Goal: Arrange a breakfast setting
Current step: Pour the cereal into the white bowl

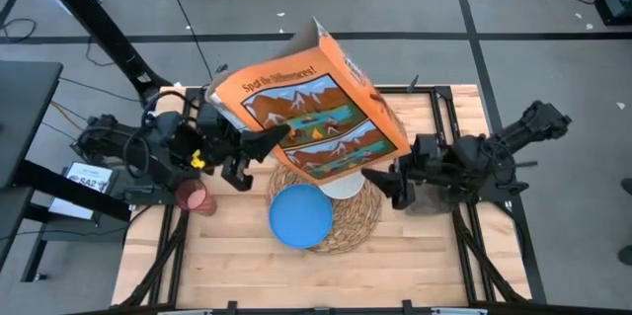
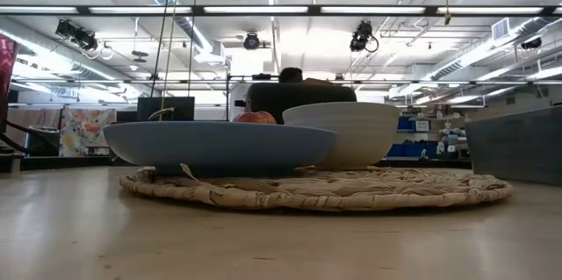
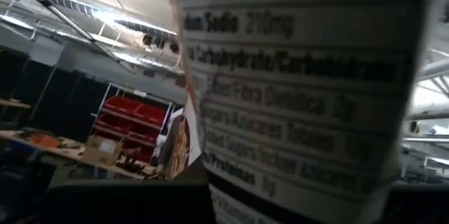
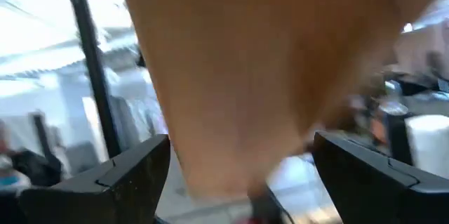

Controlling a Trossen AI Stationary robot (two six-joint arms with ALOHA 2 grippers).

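Nearest me: blue plate (image 1: pixel 301 217) on the woven placemat (image 1: pixel 353 218), white bowl (image 1: pixel 342 186) just behind it, pink cup (image 1: pixel 195 197) off the mat's left. Above them I log an orange cereal box (image 1: pixel 311 113), tilted, my left gripper (image 1: pixel 259 145) clenched on it; right gripper (image 1: pixel 380 183) fingers spread.

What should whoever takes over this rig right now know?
Left gripper shut on the box, held tilted over the bowl. Right gripper open at the box's lower corner.
Plate and bowl sit on the mat; cup stands off it, on the left side.
Left: probably set the box down, place the cup. No spoon or toast in view.
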